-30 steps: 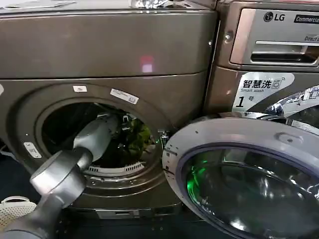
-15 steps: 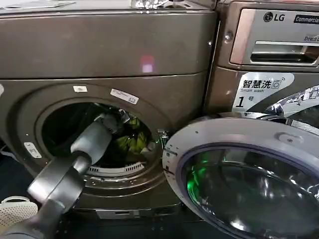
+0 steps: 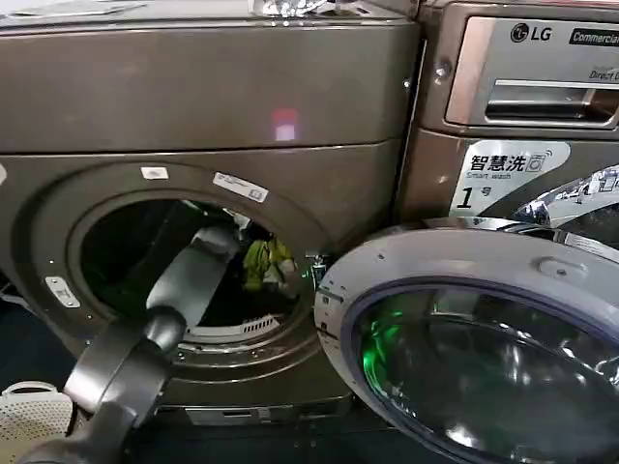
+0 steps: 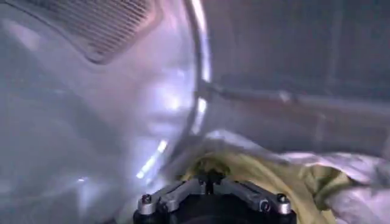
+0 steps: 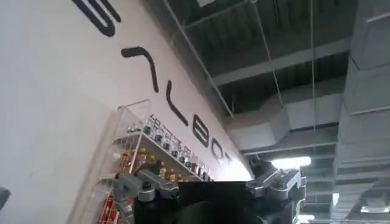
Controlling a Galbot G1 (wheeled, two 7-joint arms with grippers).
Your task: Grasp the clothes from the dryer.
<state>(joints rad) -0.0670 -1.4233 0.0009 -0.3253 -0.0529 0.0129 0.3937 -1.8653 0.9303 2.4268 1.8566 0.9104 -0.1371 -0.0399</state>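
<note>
The dryer (image 3: 193, 87) is the bronze-grey machine on the left, its round porthole open. My left arm reaches through the porthole. My left gripper (image 3: 244, 232) is shut on the lime-green clothes (image 3: 263, 263), which hang from it just inside the porthole's right side. In the left wrist view the gripper (image 4: 210, 178) pinches yellow-green fabric, and more of the clothes (image 4: 274, 176), with a white piece, lie beyond against the steel drum wall (image 4: 91, 122). My right gripper (image 5: 210, 185) is parked away from the machines, aimed up at a wall and ceiling.
The dryer's round glass door (image 3: 464, 338) stands swung open to the right, close to the porthole. The LG machine (image 3: 522, 97) is behind it. A white mesh basket (image 3: 29, 411) sits on the floor at the lower left. A lint grille (image 3: 227, 331) lines the porthole's lower lip.
My left gripper has lifted and drawn back toward the porthole. The green clothes came up off the drum floor with it.
</note>
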